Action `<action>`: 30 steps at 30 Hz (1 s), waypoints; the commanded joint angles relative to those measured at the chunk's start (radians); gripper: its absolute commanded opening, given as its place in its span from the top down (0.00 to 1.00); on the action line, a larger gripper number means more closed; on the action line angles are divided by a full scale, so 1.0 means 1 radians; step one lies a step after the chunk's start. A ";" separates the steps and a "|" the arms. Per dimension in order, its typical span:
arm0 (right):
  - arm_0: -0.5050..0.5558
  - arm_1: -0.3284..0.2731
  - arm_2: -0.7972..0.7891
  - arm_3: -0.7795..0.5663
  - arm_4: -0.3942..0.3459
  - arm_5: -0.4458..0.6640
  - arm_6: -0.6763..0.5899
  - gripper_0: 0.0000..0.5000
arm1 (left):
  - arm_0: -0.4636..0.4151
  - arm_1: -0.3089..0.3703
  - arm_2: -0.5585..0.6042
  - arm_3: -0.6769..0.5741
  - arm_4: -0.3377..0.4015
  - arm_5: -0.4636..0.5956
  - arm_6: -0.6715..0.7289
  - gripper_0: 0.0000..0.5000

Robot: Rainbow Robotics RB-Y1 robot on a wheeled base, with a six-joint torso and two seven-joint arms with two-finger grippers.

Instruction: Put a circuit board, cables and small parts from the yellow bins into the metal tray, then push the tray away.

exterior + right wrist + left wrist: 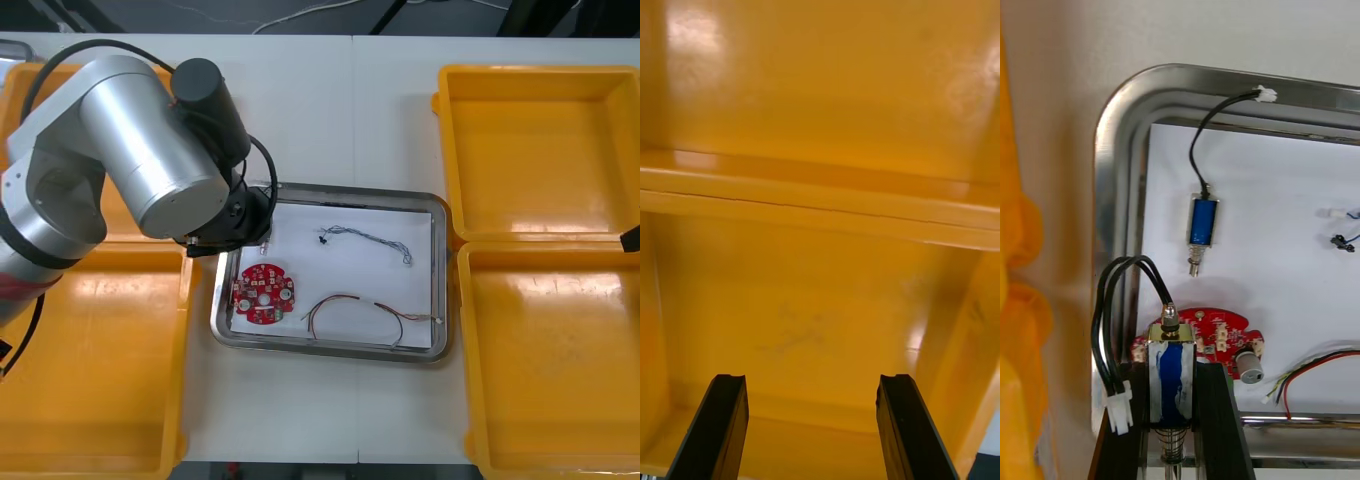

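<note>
My left gripper (1171, 366) was clamped on a small metal part (1166, 386), whose long axis ran along my fingers, with its black cable (1105, 330) looping off to one side. Just past the tips lay the circuit board (1217, 326) and, beyond it, a second part (1203, 223), both inside the metal tray (1112, 150); I judged white paper lay straight ahead. My right gripper (812, 390) hung spread over a yellow bin (820, 90), well apart.

Light table (300, 110), pale and plain, thin seam (352, 120) running front to back near the middle. Beyond the far edge, dark floor (180, 12). Thin white cord (290, 18) lying loose across that floor.
</note>
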 commanded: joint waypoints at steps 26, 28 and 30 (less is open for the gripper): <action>0.127 0.120 -0.124 -0.083 0.161 0.003 -0.028 0.00 | -0.128 -0.233 -0.134 0.347 -0.205 -0.168 -0.135 1.00; 0.126 0.121 -0.118 -0.095 0.158 0.003 -0.031 0.00 | -0.128 -0.236 -0.140 0.364 -0.216 -0.188 -0.139 1.00; 0.126 0.121 -0.115 -0.097 0.156 0.003 -0.031 0.00 | -0.128 -0.236 -0.140 0.365 -0.216 -0.190 -0.142 1.00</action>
